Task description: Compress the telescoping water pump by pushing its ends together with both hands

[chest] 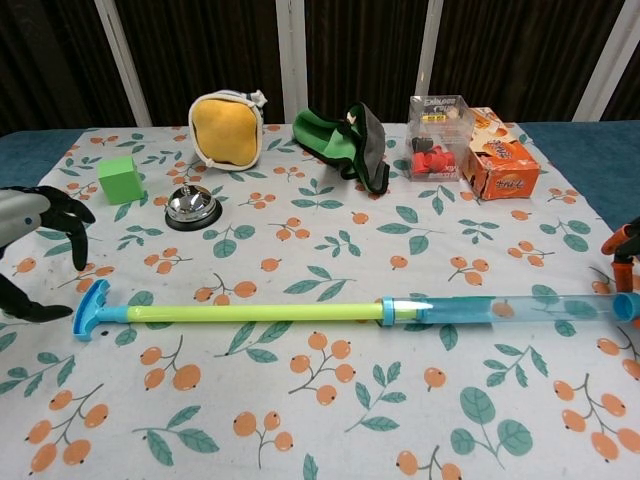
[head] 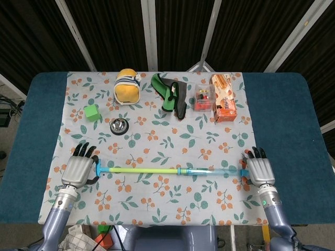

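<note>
The telescoping water pump [head: 157, 170] lies stretched out across the floral cloth, with a blue T-handle [chest: 90, 310] at the left, a yellow-green rod [chest: 250, 314] and a clear blue tube [chest: 500, 310] at the right. My left hand [head: 78, 169] is open, fingers spread, right beside the T-handle; the chest view shows this left hand [chest: 35, 225] at its left edge. At the tube's far end my right hand [head: 260, 170] is open, palm toward the tube. Only the right hand's fingertips [chest: 622, 243] show in the chest view.
Along the back of the cloth stand a yellow pouch [head: 126, 87], a green and black fabric piece [head: 171, 94], a clear box with a red item [head: 202, 98] and an orange box [head: 224, 98]. A green cube [head: 92, 112] and a desk bell [head: 119, 126] sit left of centre.
</note>
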Robot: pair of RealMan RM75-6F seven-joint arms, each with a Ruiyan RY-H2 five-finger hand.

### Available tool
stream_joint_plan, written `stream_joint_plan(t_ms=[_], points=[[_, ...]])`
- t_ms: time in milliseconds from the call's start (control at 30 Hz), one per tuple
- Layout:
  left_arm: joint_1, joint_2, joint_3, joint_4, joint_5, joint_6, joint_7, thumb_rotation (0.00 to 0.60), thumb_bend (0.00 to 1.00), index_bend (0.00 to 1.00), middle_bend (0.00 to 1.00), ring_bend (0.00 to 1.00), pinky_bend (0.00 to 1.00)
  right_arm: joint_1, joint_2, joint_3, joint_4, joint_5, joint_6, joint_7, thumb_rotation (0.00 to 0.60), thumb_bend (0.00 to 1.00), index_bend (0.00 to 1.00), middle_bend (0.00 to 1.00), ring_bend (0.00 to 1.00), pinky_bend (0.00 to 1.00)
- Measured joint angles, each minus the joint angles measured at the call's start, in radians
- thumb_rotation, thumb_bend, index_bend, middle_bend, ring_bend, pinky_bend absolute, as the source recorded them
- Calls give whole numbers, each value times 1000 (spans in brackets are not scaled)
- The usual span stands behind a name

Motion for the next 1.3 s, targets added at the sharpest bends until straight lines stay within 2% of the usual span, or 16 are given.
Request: stream_joint_plan(t_ms=[133,533,1300], points=[[-24,-48,-4,25,-40,5,45,600,365,473,131,0,0,0,2,-1,-3,-3,0,5,600,307,638,205,0,0],[-86,-142,-11,127,-146,14,109,600,379,487,140,0,0,1,4,-3,-4,1,-1,8,600,307,638,206,0,0],[-131,-188,10,196,-186,20,100,600,425,501,138,0,0,3,4,-4,-4,9,1,9,600,307,638,214,0,0]])
